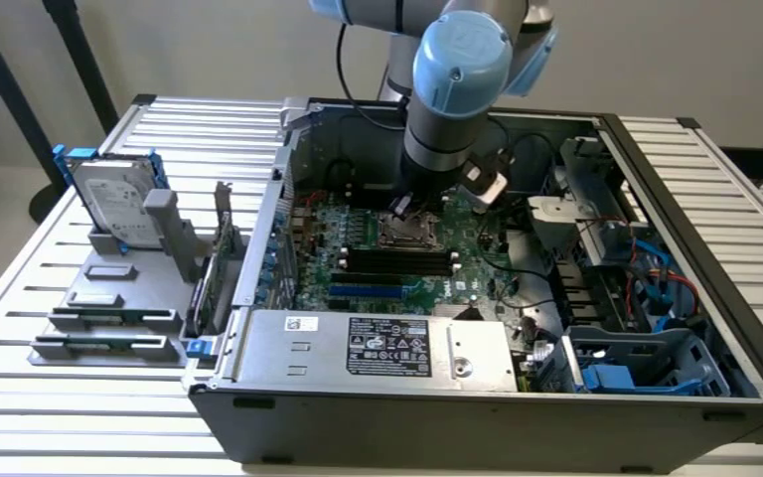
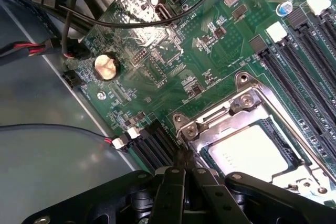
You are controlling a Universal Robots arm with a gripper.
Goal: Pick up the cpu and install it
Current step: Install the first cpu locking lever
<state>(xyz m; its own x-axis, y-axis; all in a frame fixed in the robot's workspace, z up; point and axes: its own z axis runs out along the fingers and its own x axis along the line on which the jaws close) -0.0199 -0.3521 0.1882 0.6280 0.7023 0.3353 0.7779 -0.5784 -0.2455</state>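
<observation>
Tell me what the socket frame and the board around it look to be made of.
Socket frame: bright bare metal, probably steel, judging by its mirror-like glints and screw heads. Motherboard: green lacquered circuit board, slightly glossy, with fine traces and soldered parts. The cpu in the frame shows a pale matte top, likely metal.

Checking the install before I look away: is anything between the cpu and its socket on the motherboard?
Nothing visible. The cpu already lies inside the socket frame, and the shut gripper sits right at the frame's edge beside it.

A silver hard drive in a blue frame (image 1: 114, 204) stands upright on the slatted white bench (image 1: 37, 298), beside the open grey computer case (image 1: 488, 422).
</observation>
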